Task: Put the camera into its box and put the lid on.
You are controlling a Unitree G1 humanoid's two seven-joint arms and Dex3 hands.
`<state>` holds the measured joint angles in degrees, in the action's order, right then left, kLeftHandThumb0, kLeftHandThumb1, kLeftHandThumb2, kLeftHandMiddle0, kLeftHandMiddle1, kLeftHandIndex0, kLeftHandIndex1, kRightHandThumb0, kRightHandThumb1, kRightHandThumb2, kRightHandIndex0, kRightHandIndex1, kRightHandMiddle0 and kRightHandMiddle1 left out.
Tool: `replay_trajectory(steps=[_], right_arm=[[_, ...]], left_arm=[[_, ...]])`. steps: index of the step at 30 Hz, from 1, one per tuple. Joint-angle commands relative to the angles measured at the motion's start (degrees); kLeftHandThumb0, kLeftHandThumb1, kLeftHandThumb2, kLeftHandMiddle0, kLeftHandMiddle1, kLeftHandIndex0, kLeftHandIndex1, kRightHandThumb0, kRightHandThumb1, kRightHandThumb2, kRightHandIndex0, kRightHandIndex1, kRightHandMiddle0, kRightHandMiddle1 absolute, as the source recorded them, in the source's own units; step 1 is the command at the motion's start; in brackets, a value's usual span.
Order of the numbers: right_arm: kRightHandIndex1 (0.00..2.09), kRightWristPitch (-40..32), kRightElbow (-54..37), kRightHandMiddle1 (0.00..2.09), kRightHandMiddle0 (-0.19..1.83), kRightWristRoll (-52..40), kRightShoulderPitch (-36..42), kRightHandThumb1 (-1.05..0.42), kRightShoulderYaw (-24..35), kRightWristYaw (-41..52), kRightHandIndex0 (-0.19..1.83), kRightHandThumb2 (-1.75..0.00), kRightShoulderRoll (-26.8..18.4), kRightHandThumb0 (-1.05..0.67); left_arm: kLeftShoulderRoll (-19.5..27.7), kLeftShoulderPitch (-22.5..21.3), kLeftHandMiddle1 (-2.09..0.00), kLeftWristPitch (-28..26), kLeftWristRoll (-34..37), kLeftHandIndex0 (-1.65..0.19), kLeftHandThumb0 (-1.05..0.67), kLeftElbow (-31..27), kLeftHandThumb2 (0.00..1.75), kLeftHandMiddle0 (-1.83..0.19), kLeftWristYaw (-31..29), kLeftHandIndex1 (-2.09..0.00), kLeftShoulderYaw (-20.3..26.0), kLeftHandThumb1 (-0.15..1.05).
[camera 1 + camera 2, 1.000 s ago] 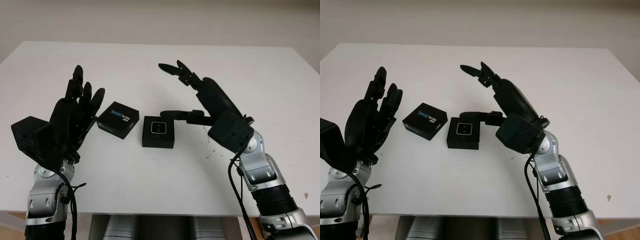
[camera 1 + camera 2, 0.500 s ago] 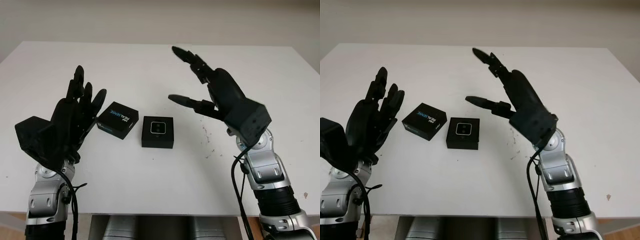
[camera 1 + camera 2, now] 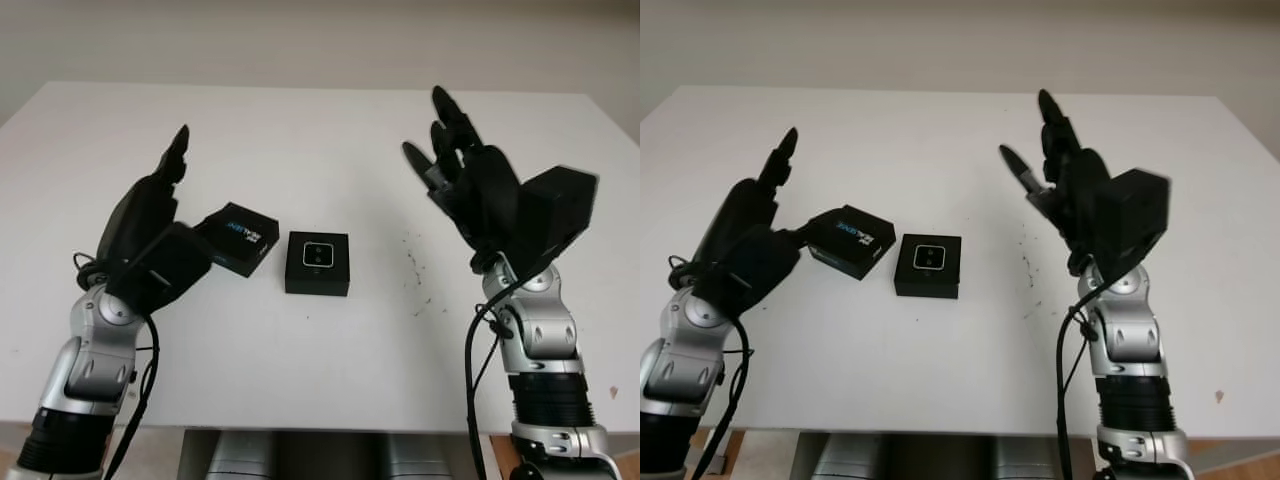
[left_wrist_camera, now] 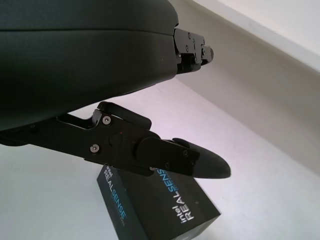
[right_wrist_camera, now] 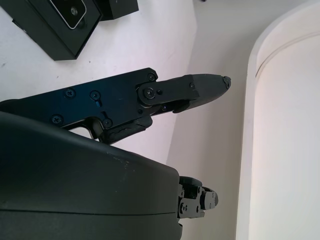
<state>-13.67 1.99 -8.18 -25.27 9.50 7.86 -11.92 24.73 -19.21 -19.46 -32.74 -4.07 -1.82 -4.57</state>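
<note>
on the white counter, near its middle, the open box sits with the camera already inside, its dark, pale-rimmed face up. just beside it, toward the left arm, lies the lid, black with blue and white lettering, turned at an angle to the box and apart from it by a narrow gap.

the left hand is at the lid's outer side, holding nothing; one finger reaches across just above the lid's printed top, and i cannot tell whether it touches. the right hand is raised well clear of the box on the other side, open, palm turned inward.

the risk, as i judge it, lies in the lid grasp. it is low and flat, so fingers closing from one side could shove it into the box and knock both askew. set down at its present angle, it could catch on a box corner and sit crooked.

small dark specks mark the counter between the box and the right arm. a plain pale wall stands behind the far edge.
</note>
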Motion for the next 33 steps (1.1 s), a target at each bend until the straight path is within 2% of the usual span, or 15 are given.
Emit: replay_trajectory(steps=[1, 3, 5, 9, 16, 25, 29, 33], right_arm=[[0.05, -0.9, -1.61, 0.06, -0.06, -0.63, -0.2, -1.05, 0.62, 0.2, -0.07, -0.2, -0.79, -0.6], [0.05, -1.28, -2.0, 0.06, -0.06, -0.61, 0.22, -1.05, 0.69, 0.05, -0.06, -0.2, -0.92, -0.6], [0.05, -1.35, -2.13, 0.05, -0.08, -1.44, 0.3, -1.05, 1.17, 0.49, -0.08, -0.19, -1.03, -0.63], [0.04, -1.89, -3.18, 0.06, -0.07, -2.97, 0.03, -1.05, 2.53, -0.07, -0.09, -0.18, -0.96, -0.66], [0.06, -2.68, -4.6, 0.08, -0.03, -2.34, -0.18, -1.05, 2.96, -2.79, -0.05, -0.19, -0.96, -0.71], [0.05, -3.56, -5.04, 0.06, -0.04, -3.13, 0.35, -1.05, 2.89, -3.82, -0.06, -0.23, -0.56, -0.63], [0.05, -3.3, -4.73, 0.05, -0.06, -3.74, 0.5, -1.05, 2.96, -3.24, -0.07, -0.25, -0.61, -0.6], [0.04, -3.15, -4.77, 0.05, -0.06, -3.93, 0.51, -1.05, 2.96, -3.0, -0.08, -0.29, -0.46, -0.56]], left_arm=[[-0.8, -2.02, -0.1, -2.47, -1.45, -0.05, -0.72, 0.26, 0.09, -0.19, -0.97, -0.11, -1.44, 1.05], [-1.11, -3.19, -0.08, -6.02, -2.85, -0.02, -0.73, -0.09, 0.09, -0.16, -3.63, -0.09, -3.23, 1.05], [-0.84, -4.3, -0.03, -9.04, -5.05, 0.09, -0.79, -0.3, 0.13, -0.06, -6.56, -0.03, -5.6, 1.05], [-2.15, -4.8, -0.01, -11.95, -8.55, 0.18, -0.9, 0.58, 0.2, 0.04, -6.61, 0.0, -8.42, 1.05], [-6.03, -4.38, -0.02, -18.2, -11.11, 0.19, -0.92, 0.7, 0.25, 0.12, -6.96, 0.0, -10.55, 1.05], [-6.83, -3.77, -0.05, -23.69, -15.07, 0.19, -0.95, -1.65, 0.28, 0.12, -8.44, 0.0, -13.49, 1.05], [-7.04, -3.15, -0.06, -26.87, -18.93, 0.19, -0.95, -3.87, 0.29, 0.09, -9.47, 0.0, -15.39, 1.05], [-6.65, -3.39, -0.05, -28.49, -22.79, 0.19, -0.94, -3.69, 0.29, 0.1, -10.52, 0.0, -17.02, 1.05]])
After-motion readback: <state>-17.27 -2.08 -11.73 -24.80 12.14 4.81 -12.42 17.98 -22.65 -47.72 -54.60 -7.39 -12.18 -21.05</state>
